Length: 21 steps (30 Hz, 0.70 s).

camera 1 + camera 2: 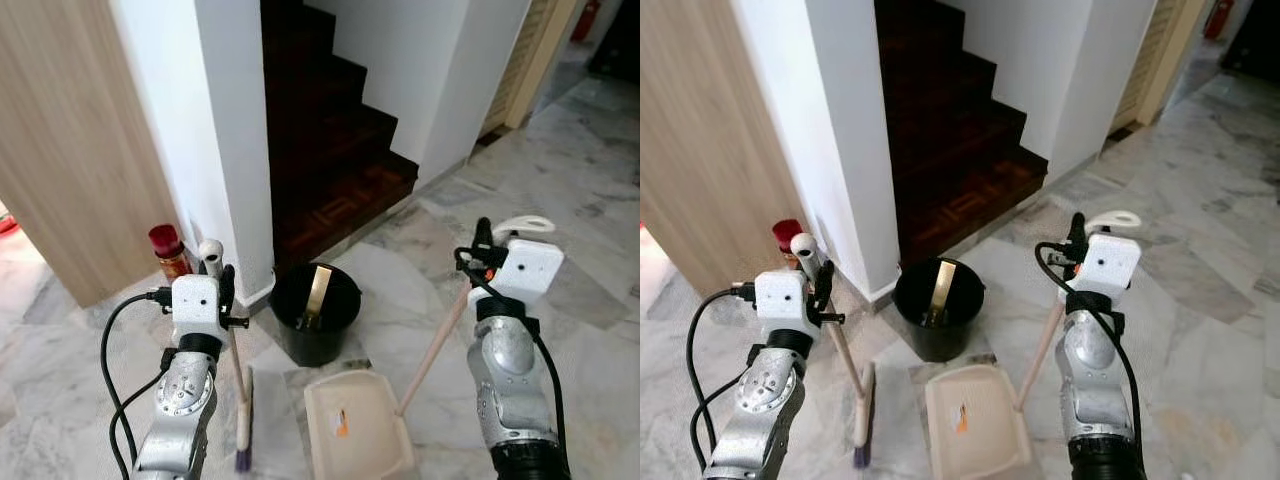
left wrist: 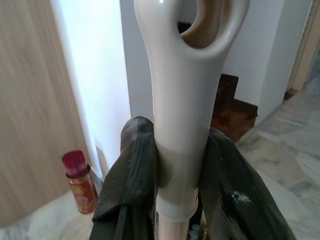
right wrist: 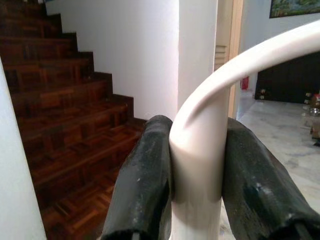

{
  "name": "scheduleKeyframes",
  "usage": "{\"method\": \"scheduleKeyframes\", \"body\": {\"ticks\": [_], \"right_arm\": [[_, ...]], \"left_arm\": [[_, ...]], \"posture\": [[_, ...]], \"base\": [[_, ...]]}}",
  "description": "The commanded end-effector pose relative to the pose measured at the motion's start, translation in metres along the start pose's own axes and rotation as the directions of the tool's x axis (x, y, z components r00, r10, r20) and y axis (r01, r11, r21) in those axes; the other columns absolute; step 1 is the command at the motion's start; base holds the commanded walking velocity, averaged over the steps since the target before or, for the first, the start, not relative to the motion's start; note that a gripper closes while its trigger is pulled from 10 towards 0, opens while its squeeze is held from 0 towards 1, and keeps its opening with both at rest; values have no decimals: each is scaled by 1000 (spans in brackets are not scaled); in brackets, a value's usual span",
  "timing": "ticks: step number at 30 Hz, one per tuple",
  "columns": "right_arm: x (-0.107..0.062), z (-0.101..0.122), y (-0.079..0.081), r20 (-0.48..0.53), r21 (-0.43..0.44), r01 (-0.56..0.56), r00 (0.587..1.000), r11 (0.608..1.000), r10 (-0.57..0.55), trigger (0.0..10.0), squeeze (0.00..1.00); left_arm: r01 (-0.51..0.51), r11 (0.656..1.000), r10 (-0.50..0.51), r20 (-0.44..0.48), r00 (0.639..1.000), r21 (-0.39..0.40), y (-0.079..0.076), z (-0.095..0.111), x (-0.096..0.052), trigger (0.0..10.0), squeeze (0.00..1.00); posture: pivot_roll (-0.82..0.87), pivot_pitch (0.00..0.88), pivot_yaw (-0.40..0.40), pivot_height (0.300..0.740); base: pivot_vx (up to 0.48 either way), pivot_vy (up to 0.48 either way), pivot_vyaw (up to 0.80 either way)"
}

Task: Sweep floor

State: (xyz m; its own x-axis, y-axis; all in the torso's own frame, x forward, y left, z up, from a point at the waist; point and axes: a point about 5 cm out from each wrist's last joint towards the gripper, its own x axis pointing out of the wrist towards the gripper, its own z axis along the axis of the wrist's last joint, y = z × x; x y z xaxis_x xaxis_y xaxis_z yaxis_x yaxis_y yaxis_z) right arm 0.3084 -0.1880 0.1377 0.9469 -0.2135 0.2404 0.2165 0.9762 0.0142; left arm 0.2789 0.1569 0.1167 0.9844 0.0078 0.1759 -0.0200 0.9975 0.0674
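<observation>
My left gripper point(image 1: 224, 283) is shut on the cream grip of a broom point(image 1: 241, 400). The broom's pale stick slants down to a brush head resting on the marble floor. In the left wrist view both black fingers point(image 2: 132, 175) press the looped handle end point(image 2: 182, 100). My right gripper point(image 1: 483, 246) is shut on the curved white top of a long-handled dustpan point(image 1: 355, 425). The dustpan's beige tray sits flat on the floor between my arms. In the right wrist view the fingers point(image 3: 145, 180) clamp that handle point(image 3: 200, 165).
A black bucket point(image 1: 315, 310) holding a yellowish strip stands just beyond the dustpan, at the foot of dark wooden stairs point(image 1: 330, 150). A red-capped bottle point(image 1: 168, 250) sits by the white wall corner point(image 1: 235, 150). Open marble floor point(image 1: 590, 180) stretches to the right.
</observation>
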Motion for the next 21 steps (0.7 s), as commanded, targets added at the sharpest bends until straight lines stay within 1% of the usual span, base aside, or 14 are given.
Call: {"method": "scheduleKeyframes", "body": {"ticks": [1,17,21], "right_arm": [[4,9,1,41,5,-2,999,1000,1,10000,0],[5,8,2,34,4,-5,999,1000,5,10000,0],[5,6,0,12,12,4,1000,1000,-4,10000,0]], "left_arm": [[-2,1000,1,48,999,14,1,10,4,10000,0],[-8,1000,8,41,999,15,1,9,5,10000,0],[-6,1000,5,36,999,18,0,8,5,10000,0]], "posture": [[59,32,-57,740],[59,42,-59,740],[58,41,-58,740]], "base": [[0,0,0],[0,0,0],[0,0,0]]}}
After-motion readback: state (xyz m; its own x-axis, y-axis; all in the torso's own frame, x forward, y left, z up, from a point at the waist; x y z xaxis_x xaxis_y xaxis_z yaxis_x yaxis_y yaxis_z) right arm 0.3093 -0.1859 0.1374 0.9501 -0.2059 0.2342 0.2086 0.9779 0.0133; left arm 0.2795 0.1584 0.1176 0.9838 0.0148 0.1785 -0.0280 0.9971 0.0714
